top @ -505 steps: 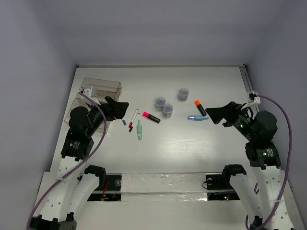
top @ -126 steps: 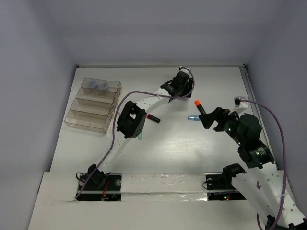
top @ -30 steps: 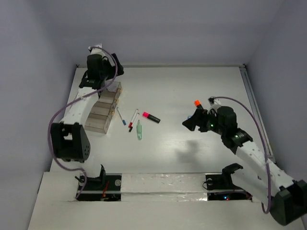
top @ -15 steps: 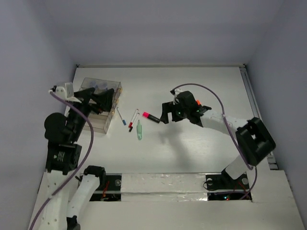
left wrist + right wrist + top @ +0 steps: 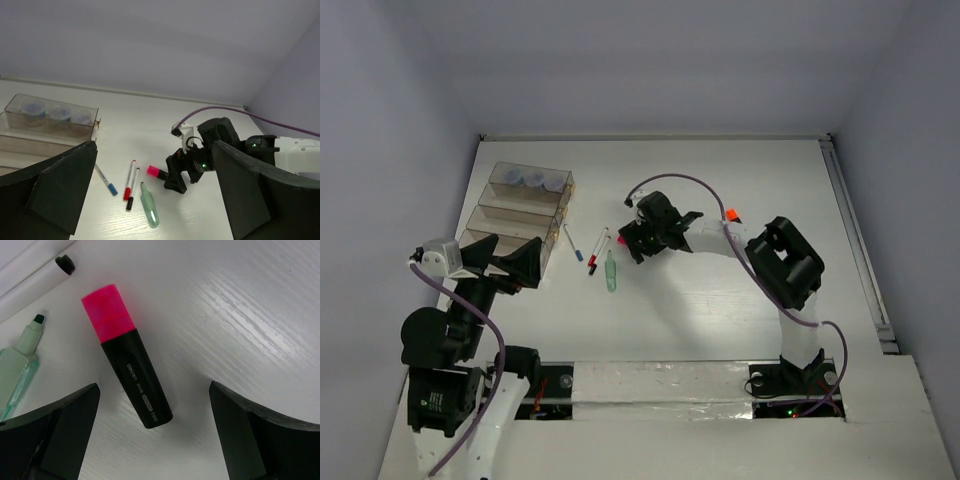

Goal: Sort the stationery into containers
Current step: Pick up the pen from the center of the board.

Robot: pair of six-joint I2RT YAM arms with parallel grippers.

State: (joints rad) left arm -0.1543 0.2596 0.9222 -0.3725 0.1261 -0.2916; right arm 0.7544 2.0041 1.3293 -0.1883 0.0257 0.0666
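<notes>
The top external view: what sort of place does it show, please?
Probably a robotics lab test cell: a white wood-grain table enclosed by plain pale walls, a black-and-white left arm and right arm bolted at its edge, clear plastic bins.

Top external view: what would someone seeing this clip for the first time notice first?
The right gripper, reaching far across mid-table, hangs open over the pink highlighter, with a finger on either side and neither touching it. At the far left stand the stepped clear bins, whose rearmost row holds three grey-blue pots. Between bins and gripper lie thin pens and a pale green marker, not yet sorted.
</notes>
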